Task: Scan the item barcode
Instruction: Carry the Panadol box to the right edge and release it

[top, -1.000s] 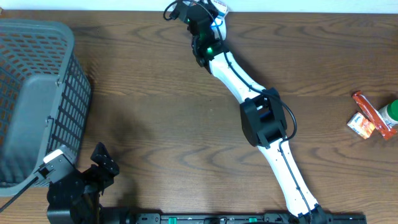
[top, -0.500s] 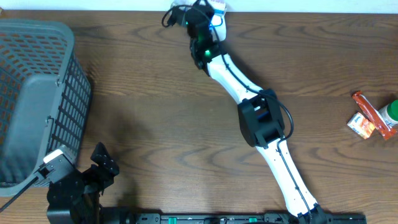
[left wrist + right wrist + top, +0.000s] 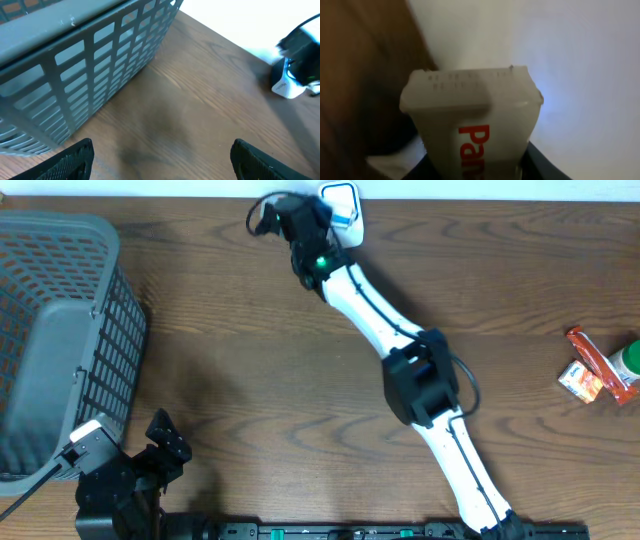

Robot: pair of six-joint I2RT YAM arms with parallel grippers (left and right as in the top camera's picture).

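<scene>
Packet (image 3: 475, 135), white with red lettering, sits clamped in the right gripper (image 3: 285, 218); left gripper (image 3: 162, 165) idles agape by the basket (image 3: 60, 330). Right arm has swung left, uncovering the barcode scanner (image 3: 340, 200) at the counter's (image 3: 250, 380) far edge, probably mid-scan.

My right arm (image 3: 370, 305) reaches diagonally from its base at the near edge out to the far side, bent at the elbow about midway, with its jaws clamped on the item (image 3: 475, 135). My left arm (image 3: 118, 480) sits folded at the near left corner, jaws spread wide, fingertips (image 3: 70, 161) well apart.
</scene>
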